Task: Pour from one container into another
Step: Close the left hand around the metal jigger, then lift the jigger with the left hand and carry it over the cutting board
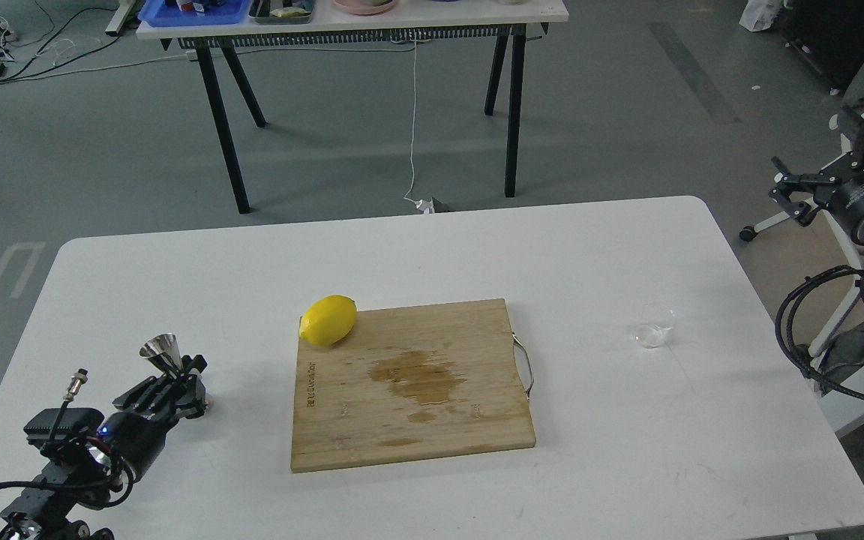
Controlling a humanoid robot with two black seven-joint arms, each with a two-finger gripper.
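**Glass cup waits far from either gripper; jigger sits at the left fingers**

The small clear colourless glass cup (655, 325) stands upright on the white table (612, 450), well apart from the right gripper (792, 196), which hangs off the table's far right edge with its fingers spread and holding nothing. The cup looks light, rigid and smooth-walled, so I judge it slippery and breakable: the fingers should close across its round wall about mid-height, one pad on each side, with modest squeeze and no contact on the thin rim. Whether it holds liquid cannot be told.

The shiny stainless-steel hourglass-shaped jigger (162, 351) stands upright right at the tips of the left gripper (186, 369). Its narrow waist appears to lie between the fingers, but from this angle I cannot tell whether they are clamped on it or merely beside it. The jigger should be stiff, light and top-heavy, easy to tip; the waist is the natural place to grip.

Between the two grippers lie a wooden cutting board (411, 379) with a wet stain and a yellow lemon (329, 320) on its far left corner.
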